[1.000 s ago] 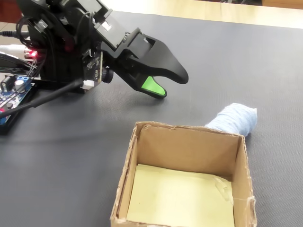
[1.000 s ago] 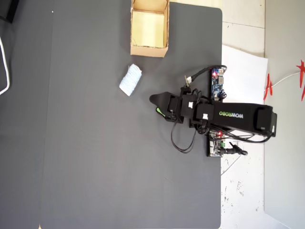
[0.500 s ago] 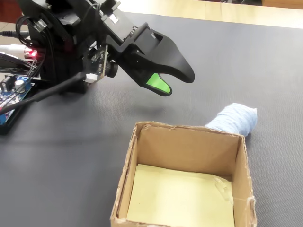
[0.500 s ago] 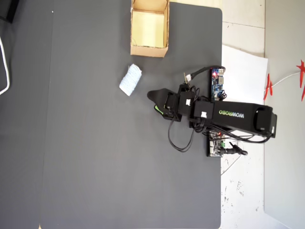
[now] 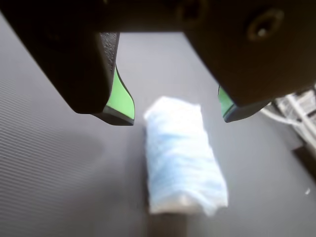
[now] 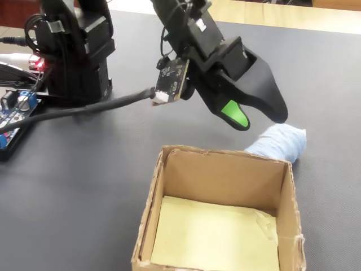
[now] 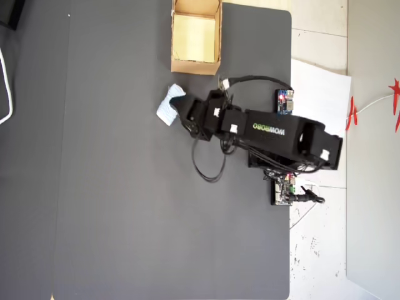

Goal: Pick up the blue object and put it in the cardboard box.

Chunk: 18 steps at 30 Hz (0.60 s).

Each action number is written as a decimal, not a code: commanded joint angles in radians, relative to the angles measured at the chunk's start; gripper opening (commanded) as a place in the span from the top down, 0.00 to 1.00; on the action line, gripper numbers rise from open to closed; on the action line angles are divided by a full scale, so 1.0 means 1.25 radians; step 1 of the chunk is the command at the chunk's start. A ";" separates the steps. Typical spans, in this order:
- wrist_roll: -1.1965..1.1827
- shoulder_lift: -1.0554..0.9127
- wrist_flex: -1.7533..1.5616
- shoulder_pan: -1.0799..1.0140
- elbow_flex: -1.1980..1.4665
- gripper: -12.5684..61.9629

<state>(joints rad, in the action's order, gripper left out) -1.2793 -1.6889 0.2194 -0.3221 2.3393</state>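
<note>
The pincer [image 5: 175, 111] hangs released, its green-padded tips spread above the pale blue cloth roll [image 5: 183, 157], which lies on the dark counter [image 6: 84, 180] just below and between them, not yet touched. Grasping, lifting and carrying are all left; the cardboard box [image 6: 169, 186] sits empty just beside the pincer. The arm's white lettering reads "WOWROBO" in the overhead view.

Hobby bench: bare circuit board [image 7: 285, 102], cables [image 7: 206, 164]
</note>
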 commanded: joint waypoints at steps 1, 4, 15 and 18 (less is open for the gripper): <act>-0.026 0.015 -0.002 -0.012 -0.072 0.39; -0.026 0.087 0.010 -0.044 -0.110 0.39; -0.066 0.225 0.034 -0.075 -0.164 0.39; -0.086 0.238 0.058 -0.059 -0.178 0.41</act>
<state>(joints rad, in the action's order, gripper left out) -1.3177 -1.4113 0.2669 -0.4065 2.1353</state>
